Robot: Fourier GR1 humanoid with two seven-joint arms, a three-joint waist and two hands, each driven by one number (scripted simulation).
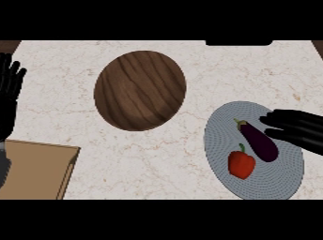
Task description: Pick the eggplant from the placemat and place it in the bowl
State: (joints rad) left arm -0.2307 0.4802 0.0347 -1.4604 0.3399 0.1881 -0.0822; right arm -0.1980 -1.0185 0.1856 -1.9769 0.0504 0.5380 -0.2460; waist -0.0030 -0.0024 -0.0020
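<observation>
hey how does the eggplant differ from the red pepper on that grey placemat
The eggplant is dark purple; the red pepper is bright red. The eggplant is long and slim, lying slantwise, while the pepper is short and blocky. The eggplant lies nearer the right hand, whose straight fingers reach almost to it; the pepper sits lower in the view, farther from that hand. Both have a green stem and rest on the round grey placemat.
</observation>
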